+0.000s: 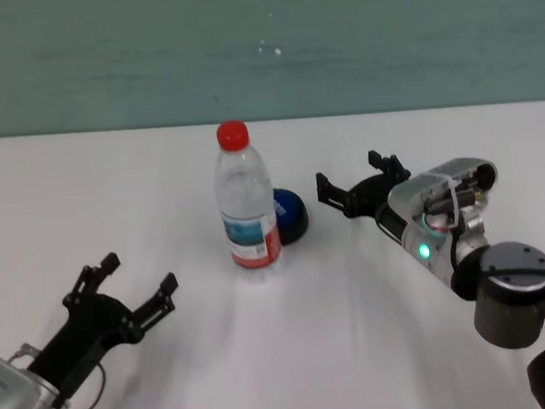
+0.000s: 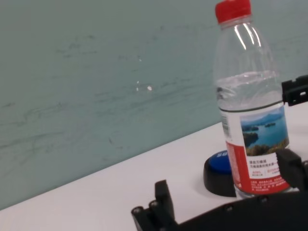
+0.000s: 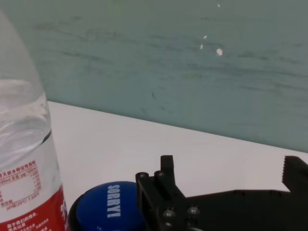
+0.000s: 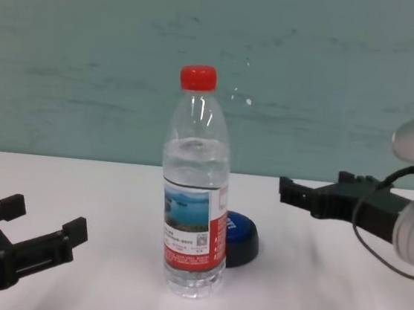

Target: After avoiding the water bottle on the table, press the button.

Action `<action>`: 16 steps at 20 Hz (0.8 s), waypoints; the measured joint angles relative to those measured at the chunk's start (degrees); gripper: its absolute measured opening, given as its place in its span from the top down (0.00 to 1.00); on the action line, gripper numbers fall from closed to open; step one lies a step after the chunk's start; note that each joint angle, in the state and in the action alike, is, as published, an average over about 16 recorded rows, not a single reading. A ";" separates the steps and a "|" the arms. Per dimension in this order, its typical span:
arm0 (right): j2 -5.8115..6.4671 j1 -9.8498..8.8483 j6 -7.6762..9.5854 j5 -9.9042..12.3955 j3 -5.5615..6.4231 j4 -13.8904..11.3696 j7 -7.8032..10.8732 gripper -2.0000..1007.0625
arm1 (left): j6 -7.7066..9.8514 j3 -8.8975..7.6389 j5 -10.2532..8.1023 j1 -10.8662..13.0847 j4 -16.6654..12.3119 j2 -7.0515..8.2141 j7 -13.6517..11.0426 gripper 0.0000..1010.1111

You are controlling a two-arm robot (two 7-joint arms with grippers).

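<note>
The water bottle [image 1: 247,202], clear with a red cap and a landscape label, stands upright mid-table. The blue-domed button [image 1: 290,214] on its black base sits just behind and to the right of the bottle, touching or nearly so. My right gripper [image 1: 355,178] is open and empty, a short way right of the button, its fingers pointing past it. In the right wrist view the button [image 3: 108,207] lies to the left of the fingers [image 3: 166,168], with the bottle [image 3: 24,144] beside it. My left gripper [image 1: 137,277] is open and empty, parked at the near left.
The white table [image 1: 357,348] ends at a teal wall [image 1: 261,46] behind. In the chest view the bottle [image 4: 194,191] partly hides the button [image 4: 241,237]. Bare tabletop lies between the left gripper [image 4: 42,218] and the bottle.
</note>
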 joint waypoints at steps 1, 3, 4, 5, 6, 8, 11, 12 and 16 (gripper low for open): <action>-0.02 -0.77 0.01 -0.32 0.08 -0.95 -0.33 0.00 | 0.00 0.00 0.00 0.00 0.00 0.00 0.00 0.00; -0.10 -2.34 0.02 -1.02 0.22 -2.83 -1.02 0.00 | 0.00 0.00 0.00 0.00 0.00 0.00 0.00 0.00; -0.14 -3.13 0.01 -1.39 0.29 -3.76 -1.37 0.00 | 0.00 0.00 0.00 0.00 0.00 0.00 0.00 0.00; -0.20 -3.95 0.00 -1.78 0.35 -4.69 -1.74 0.00 | 0.00 0.00 0.00 0.00 0.00 0.00 0.00 0.00; -0.28 -4.80 -0.07 -2.17 0.43 -5.60 -2.12 0.00 | 0.00 0.00 0.00 0.00 0.00 0.00 0.00 0.00; -0.50 -6.44 -0.29 -2.93 0.57 -7.26 -2.86 0.00 | 0.00 0.00 0.00 0.00 0.00 0.00 0.00 0.00; -0.91 -8.80 -0.70 -4.12 0.72 -9.49 -3.94 0.00 | 0.00 0.00 0.00 0.00 0.00 0.00 0.00 0.00; -1.06 -9.56 -0.85 -4.52 0.76 -10.17 -4.27 0.00 | 0.00 0.00 0.00 0.00 0.00 0.00 0.00 0.00; -1.76 -12.20 -1.32 -5.96 0.89 -12.36 -5.37 0.00 | 0.00 0.00 0.00 0.00 0.00 0.00 0.00 0.00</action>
